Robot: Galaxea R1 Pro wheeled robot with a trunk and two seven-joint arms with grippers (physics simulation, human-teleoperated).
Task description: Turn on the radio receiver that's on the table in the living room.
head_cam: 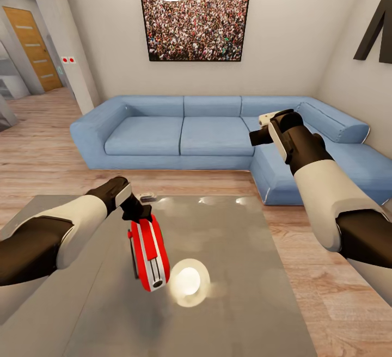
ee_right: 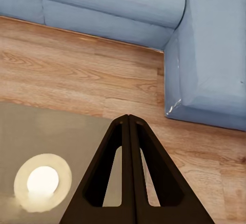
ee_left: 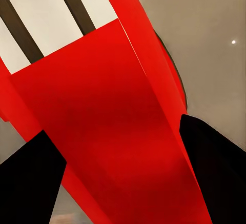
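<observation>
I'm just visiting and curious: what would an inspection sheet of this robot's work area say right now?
Surface: glossy grey table, lamp glare reflected on it.
Job's things: red-and-white radio held at the left gripper, over the table.
Clutter: a small object at the table's far edge, too small to identify.
Grippers: left gripper shut on the radio; right gripper shut, empty, raised.
Cables: nothing seen.
Surroundings: blue corner sofa, crowd picture, wood floor.

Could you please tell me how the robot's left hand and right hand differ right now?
The left hand is low over the table, while the right hand is raised in front of the sofa. The left hand is shut on the radio, its fingers on either side of the red body; the right hand is shut on nothing, fingers pressed together. Both have dark fingers.
</observation>
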